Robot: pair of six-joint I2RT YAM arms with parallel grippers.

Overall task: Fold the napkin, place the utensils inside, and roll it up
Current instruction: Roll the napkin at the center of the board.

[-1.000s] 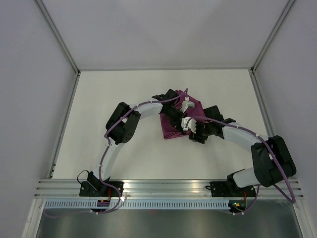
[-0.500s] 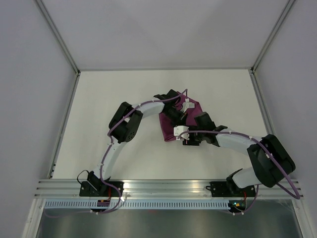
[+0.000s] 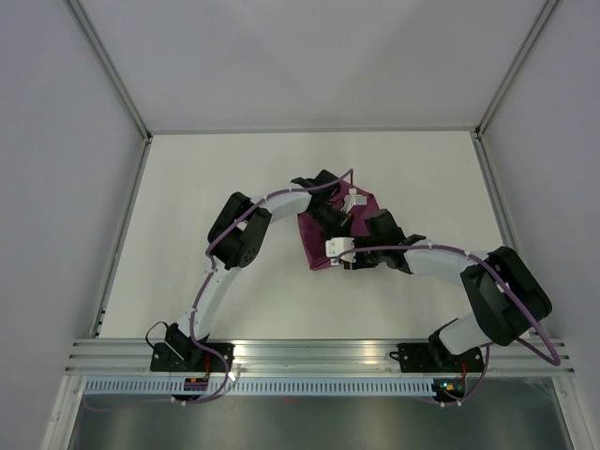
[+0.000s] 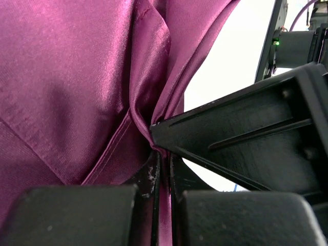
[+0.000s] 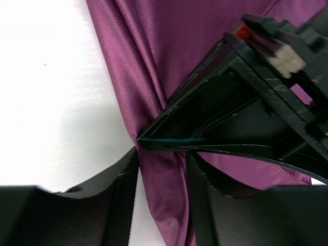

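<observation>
The plum-magenta napkin (image 3: pixel 317 240) lies bunched on the white table between the two arms. My left gripper (image 3: pixel 337 225) is shut on a gathered fold of it; in the left wrist view (image 4: pixel 163 164) a thin strip of napkin (image 4: pixel 77 77) runs between the closed jaws. My right gripper (image 3: pixel 339 253) sits right against the left one, tip to tip. In the right wrist view (image 5: pixel 161 169) its fingers stand apart on either side of a hanging strand of napkin (image 5: pixel 154 51), with a sliver of table showing beside the cloth. No utensils are in view.
The white table (image 3: pixel 187 187) is walled by grey panels with metal rails at the left, right and far sides. The two arm bases sit on the metal rail at the near edge. The left gripper's black body (image 5: pixel 230 102) crowds the right wrist view.
My right gripper has moved left and slightly down the table, closing in on the left gripper and the napkin's near edge. The napkin has bunched narrower. The left gripper has kept its hold.
</observation>
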